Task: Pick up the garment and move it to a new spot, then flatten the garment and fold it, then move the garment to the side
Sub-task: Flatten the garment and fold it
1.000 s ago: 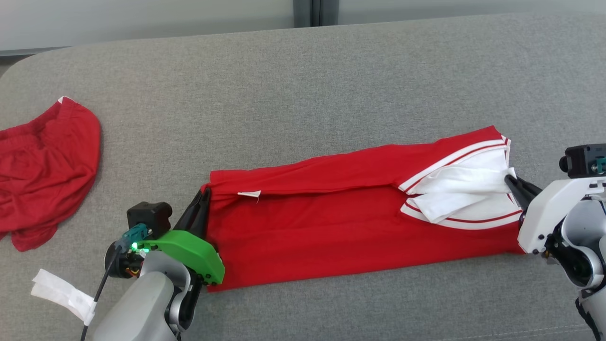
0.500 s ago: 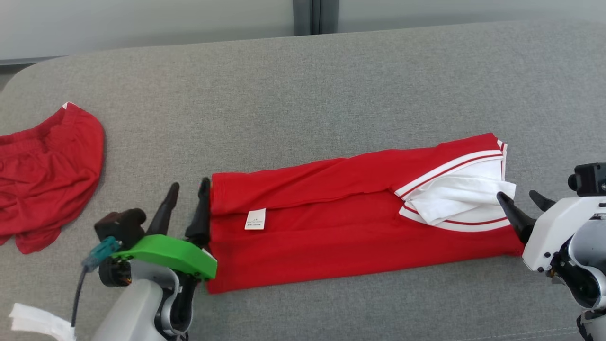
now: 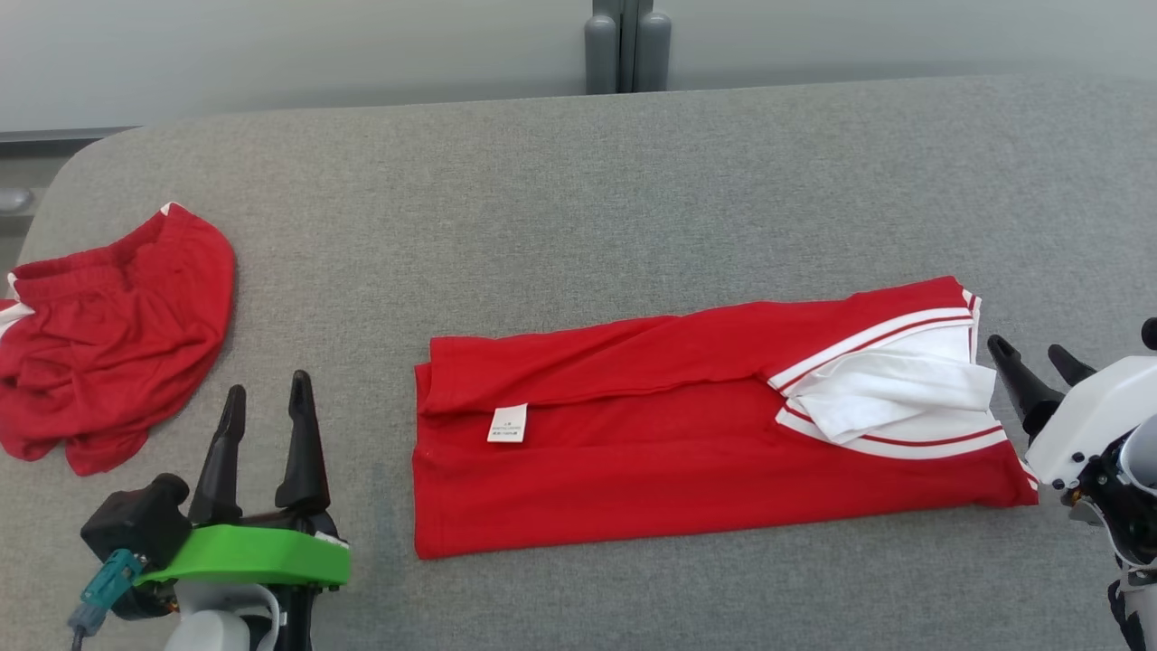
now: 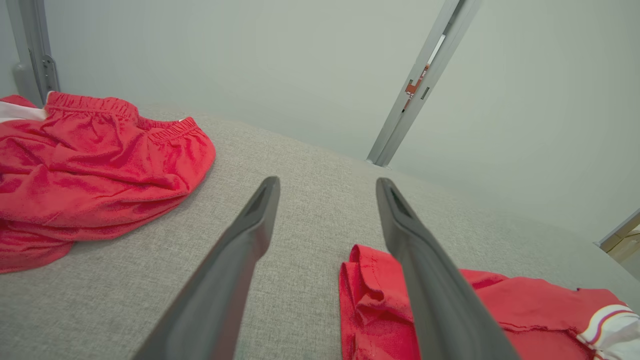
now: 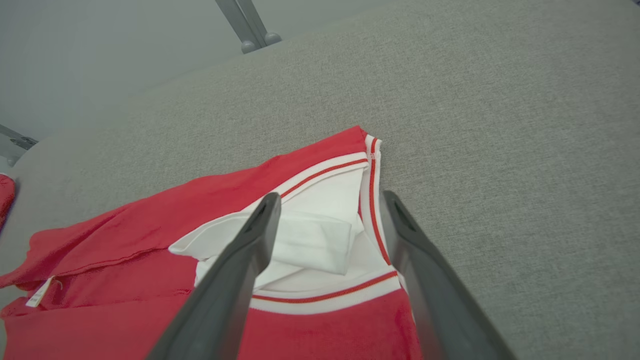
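Note:
The garment (image 3: 687, 434) is red with white, red-striped trim at its right end and lies folded into a long band on the grey cushion (image 3: 578, 199). A small white label shows near its left end. It also appears in the right wrist view as red cloth with white trim (image 5: 310, 240), and in the left wrist view its left corner (image 4: 370, 295) shows. My left gripper (image 3: 267, 393) stands open, left of the garment and apart from it, with nothing between its fingers. My right gripper (image 3: 1030, 357) is open just off the garment's right end, also holding nothing.
A second red garment (image 3: 99, 334) lies crumpled at the cushion's left edge, also seen as red cloth (image 4: 90, 165) in the left wrist view. A grey post (image 3: 624, 50) stands behind the cushion against a pale wall.
Both grippers have opened and let go of the garment's ends, then drawn back from it. The garment now lies flat on the cushion. The head camera has shifted.

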`<state>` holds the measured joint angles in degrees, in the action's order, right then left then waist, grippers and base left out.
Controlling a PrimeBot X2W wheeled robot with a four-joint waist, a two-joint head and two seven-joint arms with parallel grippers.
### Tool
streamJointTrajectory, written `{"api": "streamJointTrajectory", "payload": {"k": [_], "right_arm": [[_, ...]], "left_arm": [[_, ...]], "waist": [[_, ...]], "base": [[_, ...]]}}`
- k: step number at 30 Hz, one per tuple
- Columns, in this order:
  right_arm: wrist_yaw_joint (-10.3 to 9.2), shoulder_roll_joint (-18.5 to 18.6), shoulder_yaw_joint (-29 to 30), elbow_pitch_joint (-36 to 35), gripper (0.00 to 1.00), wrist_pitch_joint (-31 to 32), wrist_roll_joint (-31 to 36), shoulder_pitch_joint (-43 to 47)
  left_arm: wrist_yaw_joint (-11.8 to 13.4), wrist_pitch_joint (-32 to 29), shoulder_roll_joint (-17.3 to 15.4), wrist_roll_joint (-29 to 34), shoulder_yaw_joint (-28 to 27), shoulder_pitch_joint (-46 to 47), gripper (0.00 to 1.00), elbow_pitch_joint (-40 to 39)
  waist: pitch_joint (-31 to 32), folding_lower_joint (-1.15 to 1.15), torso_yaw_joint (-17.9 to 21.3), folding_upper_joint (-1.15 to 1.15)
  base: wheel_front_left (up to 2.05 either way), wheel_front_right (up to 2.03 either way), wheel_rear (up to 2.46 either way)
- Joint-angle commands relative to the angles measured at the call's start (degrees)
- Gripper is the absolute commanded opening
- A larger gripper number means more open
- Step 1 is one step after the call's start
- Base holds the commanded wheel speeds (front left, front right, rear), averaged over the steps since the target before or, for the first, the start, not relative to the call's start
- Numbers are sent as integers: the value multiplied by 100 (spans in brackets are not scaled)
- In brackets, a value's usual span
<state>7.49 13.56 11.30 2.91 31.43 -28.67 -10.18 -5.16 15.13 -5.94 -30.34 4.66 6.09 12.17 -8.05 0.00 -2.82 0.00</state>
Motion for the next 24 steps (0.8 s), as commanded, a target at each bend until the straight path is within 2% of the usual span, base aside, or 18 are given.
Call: {"api": "streamJointTrajectory", "payload": {"k": [1, 11, 20, 24], "right_arm": [[-1, 40, 49, 117, 100, -28, 145, -113], [-1, 116, 117, 1481, 100, -251, 969, -680], [-1, 113, -61, 2694, 100, -477, 1184, -1036], [-4, 140, -193, 3190, 100, -386, 1301, -1118]], "left_arm": [[-42, -3, 12, 102, -113, -109, 100, -18], [-149, -2, 65, 404, -517, -258, 100, -153], [-192, -2, 118, 447, -476, -191, 100, -164], [-208, -2, 133, 451, -443, -143, 100, -118]], "waist": [[16, 0, -54, 0], [-107, 0, -329, 0], [-246, 0, -514, 0], [-297, 0, -544, 0]], "base": [[0, 0, 0], [0, 0, 0], [0, 0, 0], [0, 0, 0]]}}
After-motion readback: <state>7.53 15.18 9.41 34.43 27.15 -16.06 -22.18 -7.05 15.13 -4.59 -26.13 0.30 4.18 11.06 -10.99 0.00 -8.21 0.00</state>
